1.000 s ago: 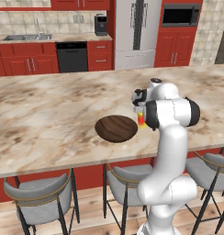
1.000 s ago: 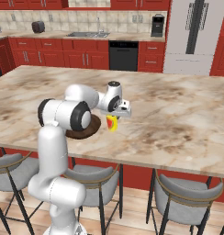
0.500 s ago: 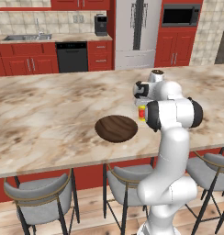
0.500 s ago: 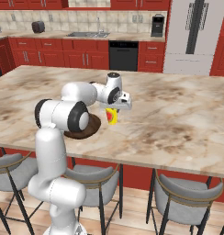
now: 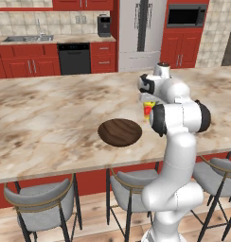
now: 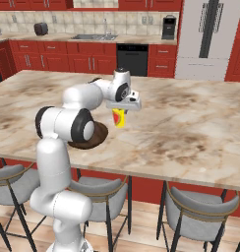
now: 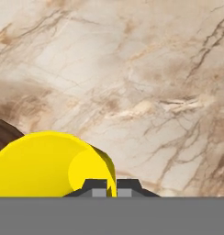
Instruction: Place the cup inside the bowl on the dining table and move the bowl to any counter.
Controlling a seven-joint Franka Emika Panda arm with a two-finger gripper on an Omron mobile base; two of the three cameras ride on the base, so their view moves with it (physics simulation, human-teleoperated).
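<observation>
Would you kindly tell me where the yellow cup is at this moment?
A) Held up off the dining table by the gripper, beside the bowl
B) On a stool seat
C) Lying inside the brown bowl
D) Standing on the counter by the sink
A: the cup hangs under the gripper, clear of the dining table, with the bowl empty beside it.

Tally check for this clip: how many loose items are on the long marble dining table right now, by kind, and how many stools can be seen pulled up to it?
Small yellow cylindrical cup with red mark: 0
Wide shallow dark brown wood-grain bowl: 1
Grey cushioned stools: 3
Total: 4
</observation>
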